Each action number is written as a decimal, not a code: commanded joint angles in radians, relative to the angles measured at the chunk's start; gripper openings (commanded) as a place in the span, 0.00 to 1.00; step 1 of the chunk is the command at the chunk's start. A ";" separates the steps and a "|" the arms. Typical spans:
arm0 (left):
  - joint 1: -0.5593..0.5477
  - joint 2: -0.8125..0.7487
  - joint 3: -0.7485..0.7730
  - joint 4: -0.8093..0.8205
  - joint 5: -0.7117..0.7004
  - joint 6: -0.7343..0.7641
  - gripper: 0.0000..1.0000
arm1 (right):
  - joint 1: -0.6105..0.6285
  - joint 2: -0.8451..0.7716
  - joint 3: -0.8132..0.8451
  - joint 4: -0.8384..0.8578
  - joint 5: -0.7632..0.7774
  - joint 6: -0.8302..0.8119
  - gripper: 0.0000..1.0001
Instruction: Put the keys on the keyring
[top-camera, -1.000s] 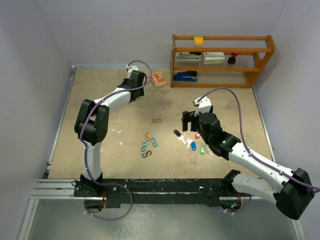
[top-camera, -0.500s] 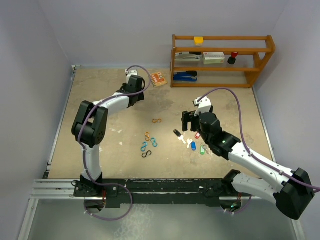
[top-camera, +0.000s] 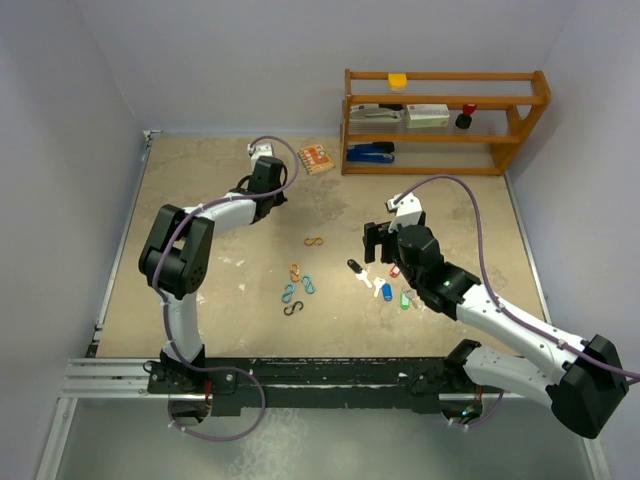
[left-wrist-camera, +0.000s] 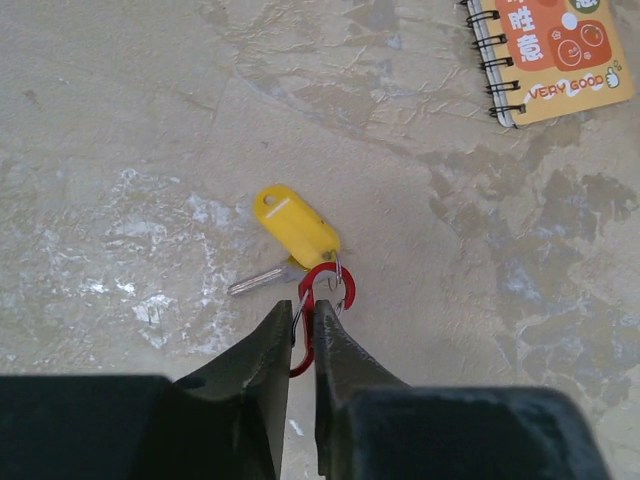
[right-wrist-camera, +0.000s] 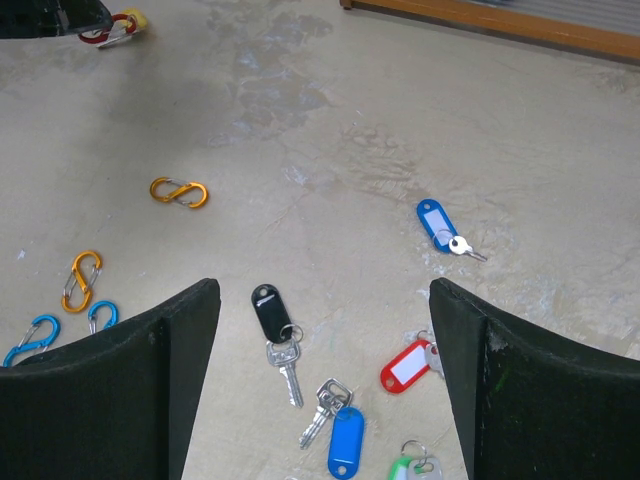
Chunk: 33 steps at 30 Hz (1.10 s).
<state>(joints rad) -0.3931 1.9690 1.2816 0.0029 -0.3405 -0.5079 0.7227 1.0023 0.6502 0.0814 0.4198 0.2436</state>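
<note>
The tabletop (left-wrist-camera: 120, 120) is showing a matt, rough, plaster-like skin with pale scuffs. The yellow tag (left-wrist-camera: 295, 225) is gleaming as smooth glossy plastic, its key (left-wrist-camera: 262, 280) is glinting as bare silvery metal, and the red clip (left-wrist-camera: 345, 290) is shining like coated metal. The notebook (left-wrist-camera: 548, 45) is showing a printed paper cover on a wire spiral. The left gripper (left-wrist-camera: 303, 318) is showing matt black plastic fingers (left-wrist-camera: 250, 375). The black tag (right-wrist-camera: 267, 308) and blue tag (right-wrist-camera: 433, 222) are looking like smooth plastic, and the shelf (top-camera: 440, 76) is showing varnished wood.

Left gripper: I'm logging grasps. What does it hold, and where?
The red clip, pinched by its near loop; a yellow-tagged key lies at its far end.
</note>
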 joint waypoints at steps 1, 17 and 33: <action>0.008 -0.043 -0.004 0.067 0.022 -0.019 0.08 | 0.002 -0.007 0.001 0.033 -0.003 0.009 0.88; 0.008 -0.094 -0.061 0.127 0.034 -0.029 0.00 | 0.002 -0.010 -0.007 0.036 -0.003 0.011 0.88; 0.009 -0.112 -0.072 0.155 0.041 -0.033 0.00 | 0.002 -0.002 0.003 0.032 -0.002 0.009 0.87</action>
<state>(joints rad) -0.3927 1.9137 1.2133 0.0925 -0.2985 -0.5316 0.7227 1.0019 0.6456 0.0814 0.4198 0.2440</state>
